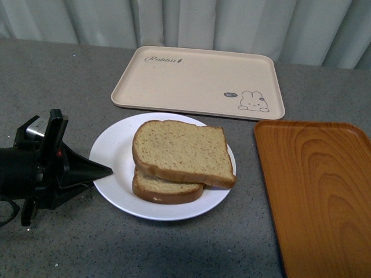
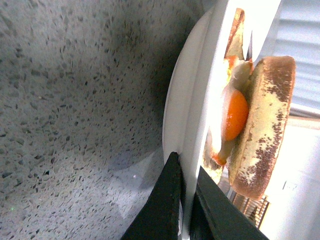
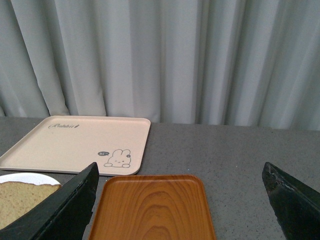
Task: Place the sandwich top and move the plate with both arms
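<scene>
The white plate (image 1: pixel 110 152) sits mid-picture with the soft sandwich top (image 1: pixel 179 152) stacked on it. It looks hard and slippery, so I think it is best to grab the rim and keep it flat. The left gripper (image 1: pixel 107 171) pinches its left rim, jaws nearly closed; the right gripper (image 3: pixel 179 166) gapes wide, empty.

Filling (image 2: pixel 234 116) under sandwich top (image 1: pixel 179 150), left wrist view
</scene>
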{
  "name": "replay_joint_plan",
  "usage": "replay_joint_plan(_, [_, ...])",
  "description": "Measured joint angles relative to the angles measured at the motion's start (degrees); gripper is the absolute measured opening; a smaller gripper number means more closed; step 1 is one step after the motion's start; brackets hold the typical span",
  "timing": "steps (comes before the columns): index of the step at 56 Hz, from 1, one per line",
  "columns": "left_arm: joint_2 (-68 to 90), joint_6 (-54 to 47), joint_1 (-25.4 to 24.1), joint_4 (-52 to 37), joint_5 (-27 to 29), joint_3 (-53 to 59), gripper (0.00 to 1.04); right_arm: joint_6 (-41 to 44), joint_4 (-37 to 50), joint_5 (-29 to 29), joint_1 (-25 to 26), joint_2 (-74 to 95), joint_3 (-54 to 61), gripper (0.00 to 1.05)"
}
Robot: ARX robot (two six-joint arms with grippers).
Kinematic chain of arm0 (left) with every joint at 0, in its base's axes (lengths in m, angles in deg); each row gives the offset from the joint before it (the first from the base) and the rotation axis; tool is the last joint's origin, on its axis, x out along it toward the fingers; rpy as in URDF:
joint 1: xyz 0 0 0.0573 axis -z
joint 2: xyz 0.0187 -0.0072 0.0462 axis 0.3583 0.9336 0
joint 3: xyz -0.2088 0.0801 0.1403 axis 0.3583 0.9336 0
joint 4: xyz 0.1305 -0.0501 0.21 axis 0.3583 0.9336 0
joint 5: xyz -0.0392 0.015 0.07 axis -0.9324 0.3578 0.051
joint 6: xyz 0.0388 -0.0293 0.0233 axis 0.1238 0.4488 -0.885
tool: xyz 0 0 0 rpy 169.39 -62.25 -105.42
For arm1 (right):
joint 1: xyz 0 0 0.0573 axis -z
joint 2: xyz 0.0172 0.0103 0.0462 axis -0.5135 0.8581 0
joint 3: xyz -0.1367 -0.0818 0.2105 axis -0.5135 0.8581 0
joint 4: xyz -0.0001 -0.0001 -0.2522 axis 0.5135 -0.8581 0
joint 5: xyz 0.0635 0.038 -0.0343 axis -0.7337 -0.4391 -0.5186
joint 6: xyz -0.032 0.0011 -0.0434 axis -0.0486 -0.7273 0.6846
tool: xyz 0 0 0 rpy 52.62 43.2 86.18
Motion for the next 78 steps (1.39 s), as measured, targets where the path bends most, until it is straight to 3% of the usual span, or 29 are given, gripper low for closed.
replay_joint_plan(16, [-0.1,15.6,-2.4,-18.6,-4.3,3.9,0.04,0.0,0.0,0.0,0.0,0.0,0.0,0.96])
replay_joint_plan(23, [-0.5,18.9,-1.9,-19.9,-2.8,2.9,0.04,0.0,0.0,0.0,0.0,0.0,0.0,0.96])
replay_joint_plan(42, [3.3,21.6,6.4,-13.4,8.3,-12.2,0.04,0.0,0.0,0.0,0.0,0.0,0.0,0.96])
replay_joint_plan(57, [8.2,21.8,13.2,-2.1,18.8,-26.0,0.04,0.0,0.0,0.0,0.0,0.0,0.0,0.96])
replay_joint_plan(66, [12.3,21.6,14.8,3.1,24.1,-31.6,0.04,0.0,0.0,0.0,0.0,0.0,0.0,0.96])
replay_joint_plan(78, [16.3,22.8,15.7,7.1,26.7,-39.5,0.04,0.0,0.0,0.0,0.0,0.0,0.0,0.96])
